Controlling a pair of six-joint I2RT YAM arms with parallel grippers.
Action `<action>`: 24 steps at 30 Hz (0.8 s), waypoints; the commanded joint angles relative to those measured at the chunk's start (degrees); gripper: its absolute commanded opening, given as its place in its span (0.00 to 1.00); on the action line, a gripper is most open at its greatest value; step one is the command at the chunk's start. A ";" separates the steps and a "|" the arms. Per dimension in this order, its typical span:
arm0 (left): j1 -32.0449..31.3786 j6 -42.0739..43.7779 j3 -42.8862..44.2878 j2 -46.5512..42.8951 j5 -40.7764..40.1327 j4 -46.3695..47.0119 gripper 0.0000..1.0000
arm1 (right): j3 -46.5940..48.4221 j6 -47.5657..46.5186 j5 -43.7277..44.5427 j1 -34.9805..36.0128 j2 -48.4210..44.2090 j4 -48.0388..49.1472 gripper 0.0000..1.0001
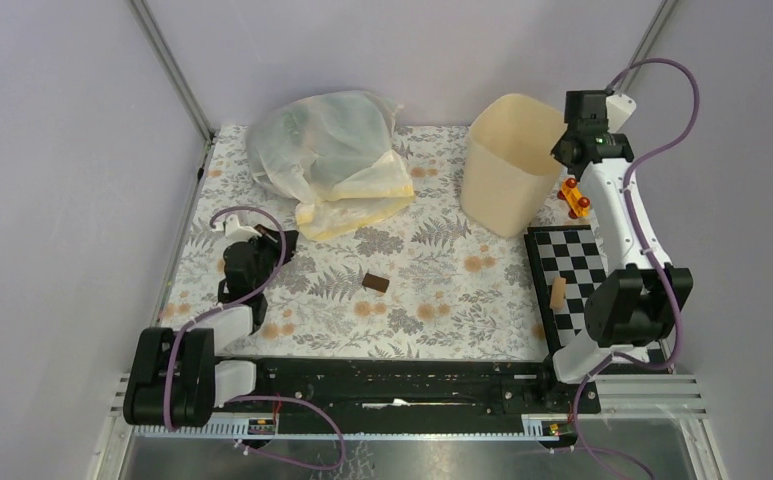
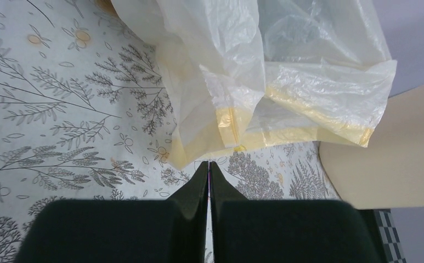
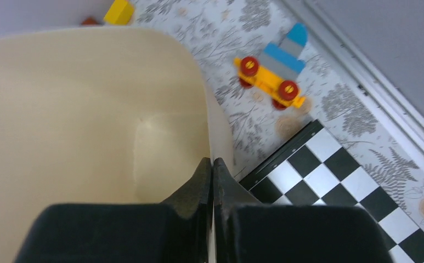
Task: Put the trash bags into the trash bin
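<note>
The cream-beige trash bin (image 1: 507, 170) stands at the back right, leaning a little. My right gripper (image 1: 568, 154) is at its right rim. In the right wrist view the gripper (image 3: 213, 160) is shut on the bin's wall (image 3: 89, 109), one finger inside and one outside. No dark brown-olive trash bag shows plainly; only a dim dark patch (image 1: 309, 122) shows through the whitish bag (image 1: 327, 150). My left gripper (image 1: 282, 238) is shut and empty, low over the table, its tips (image 2: 209, 163) just short of the whitish bag's pale yellow rim (image 2: 226, 123).
A small brown block (image 1: 376, 283) lies mid-table. A chessboard (image 1: 567, 275) with a beige piece (image 1: 558, 293) lies front right. A toy car (image 3: 272, 71) sits beside the bin, and a yellow block (image 3: 118, 12) behind it. The bin also shows in the left wrist view (image 2: 385, 159).
</note>
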 commanded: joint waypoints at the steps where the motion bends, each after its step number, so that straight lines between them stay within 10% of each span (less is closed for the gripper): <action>1: 0.00 1.22 -2.03 -5.97 -5.22 -3.36 0.00 | 5.13 2.78 4.51 -2.00 2.07 5.92 0.02; 3: -0.04 1.62 -2.21 -6.92 -5.32 -3.90 0.05 | 5.73 2.61 2.78 -2.21 2.71 6.10 0.18; 7: -0.04 2.83 -1.57 -5.71 -3.33 -3.05 0.59 | 4.87 -0.19 -3.22 -2.21 1.03 6.57 0.48; 11: -0.06 2.94 -0.26 -0.53 -0.98 -0.06 0.92 | -0.37 -5.84 -7.36 -2.21 -6.09 10.32 0.85; 17: -0.16 2.45 3.97 10.89 2.46 5.65 0.88 | -4.94 -13.61 -18.90 -0.92 -17.61 11.83 0.90; 24: -0.13 1.56 8.27 19.22 10.08 8.21 0.55 | -12.30 -22.89 -21.81 18.20 -25.10 16.69 0.83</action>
